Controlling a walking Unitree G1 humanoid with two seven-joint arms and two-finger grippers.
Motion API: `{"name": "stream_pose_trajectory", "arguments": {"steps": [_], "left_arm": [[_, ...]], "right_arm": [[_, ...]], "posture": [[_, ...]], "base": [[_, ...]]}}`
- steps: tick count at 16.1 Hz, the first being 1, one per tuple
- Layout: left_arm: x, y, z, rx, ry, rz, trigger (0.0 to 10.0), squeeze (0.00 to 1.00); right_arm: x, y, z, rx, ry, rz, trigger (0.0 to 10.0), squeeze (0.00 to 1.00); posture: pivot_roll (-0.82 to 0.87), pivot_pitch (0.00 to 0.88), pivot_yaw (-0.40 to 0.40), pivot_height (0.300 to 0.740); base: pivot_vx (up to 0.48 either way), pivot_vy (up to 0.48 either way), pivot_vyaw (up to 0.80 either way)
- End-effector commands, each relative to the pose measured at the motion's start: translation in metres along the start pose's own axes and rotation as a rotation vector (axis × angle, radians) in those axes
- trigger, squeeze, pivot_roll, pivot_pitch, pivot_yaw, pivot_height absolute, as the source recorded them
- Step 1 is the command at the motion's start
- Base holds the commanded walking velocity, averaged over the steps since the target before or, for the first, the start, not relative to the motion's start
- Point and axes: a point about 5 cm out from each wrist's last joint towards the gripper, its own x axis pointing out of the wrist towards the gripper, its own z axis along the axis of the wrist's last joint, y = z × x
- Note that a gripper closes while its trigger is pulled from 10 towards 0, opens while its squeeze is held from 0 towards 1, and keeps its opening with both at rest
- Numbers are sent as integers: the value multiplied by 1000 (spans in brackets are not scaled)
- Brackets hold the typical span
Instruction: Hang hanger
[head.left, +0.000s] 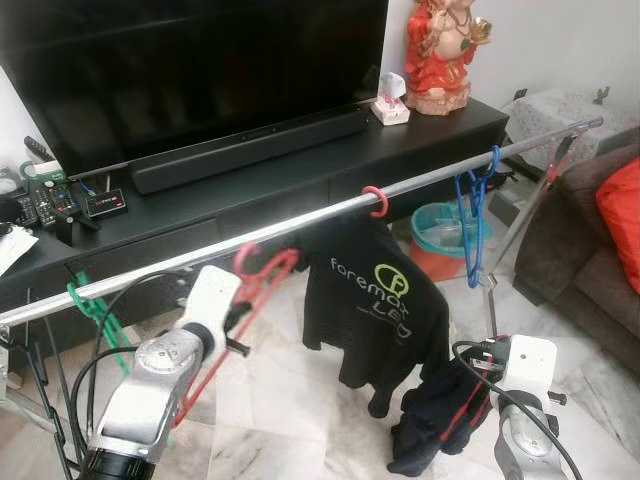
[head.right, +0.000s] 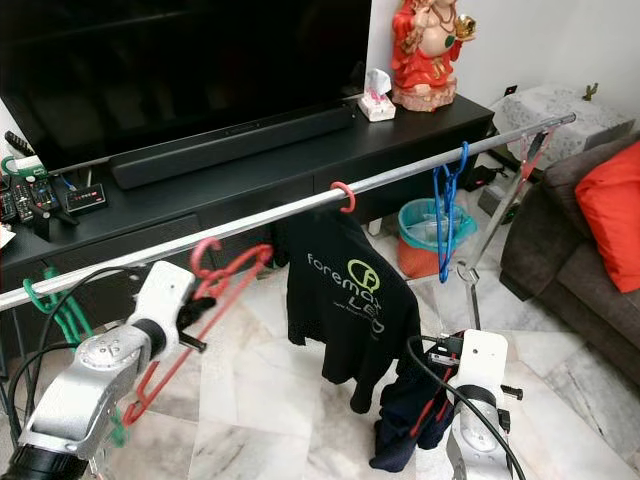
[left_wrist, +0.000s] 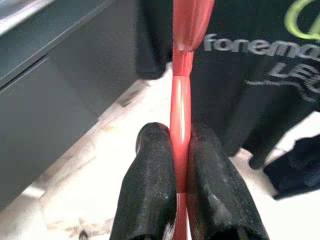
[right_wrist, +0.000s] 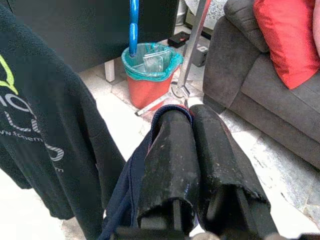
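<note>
Marble floor (head.left: 290, 420) and a dark TV surface (head.left: 300, 170) lie behind. Left gripper (left_wrist: 181, 150) fingers pinch the red hanger (head.left: 255, 290); its hook sits just beneath the rail (head.left: 300, 222) beyond them. Right gripper (right_wrist: 192, 135) fingers clamp a navy garment (head.left: 440, 410), lower.

Red plastic hanger (head.left: 243, 305), empty, tilted, hook (head.left: 247, 256) just below metal rail (head.left: 300, 222), not yet hooked on.

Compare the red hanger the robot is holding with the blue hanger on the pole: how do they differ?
The red hanger is gripped by the left gripper, tilted, its hook not yet over the pole. The blue hanger hangs straight down from the pole, untouched. Both are bare.
</note>
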Motion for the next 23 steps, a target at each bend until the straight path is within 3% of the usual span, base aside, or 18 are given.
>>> {"name": "stream_pose_trajectory", "arguments": {"steps": [1,3,5,8,13,15,18,21,23], "left_arm": [[-2,-5,4,31,-4,-32,10000,0],[0,-12,6,69,-23,-85,10000,0],[0,-12,5,98,-2,-62,10000,0],[-3,18,-12,92,125,122,10000,0],[-10,33,-39,91,245,171,10000,0],[-14,34,-57,72,306,189,10000,0],[-19,42,-88,-90,367,245,10000,0],[-25,47,-123,-73,488,298,10000,0],[-26,44,-133,-83,511,308,10000,0]], "right_arm": [[3,2,9,3,-36,5,10000,0],[3,2,9,3,-37,5,10000,0],[3,0,9,2,-37,0,10000,0],[4,-2,8,-4,-31,-3,10000,0],[7,-2,11,-4,-37,-2,10000,0],[7,-1,11,-4,-38,0,10000,0],[7,-2,11,-6,-35,2,10000,0],[10,0,12,-9,-33,12,10000,0],[10,1,13,-9,-34,14,10000,0]], "posture": [[-156,0,3,732],[-161,0,4,732],[-162,0,5,732],[-151,0,2,732],[-143,0,-1,732],[-143,0,0,732],[-130,0,-10,732],[-125,0,-17,732],[-124,0,-18,732]], "base": [[0,0,0],[0,0,0],[0,0,0],[0,0,0],[0,0,0],[0,0,0],[0,0,0],[0,0,0],[0,0,0]]}}
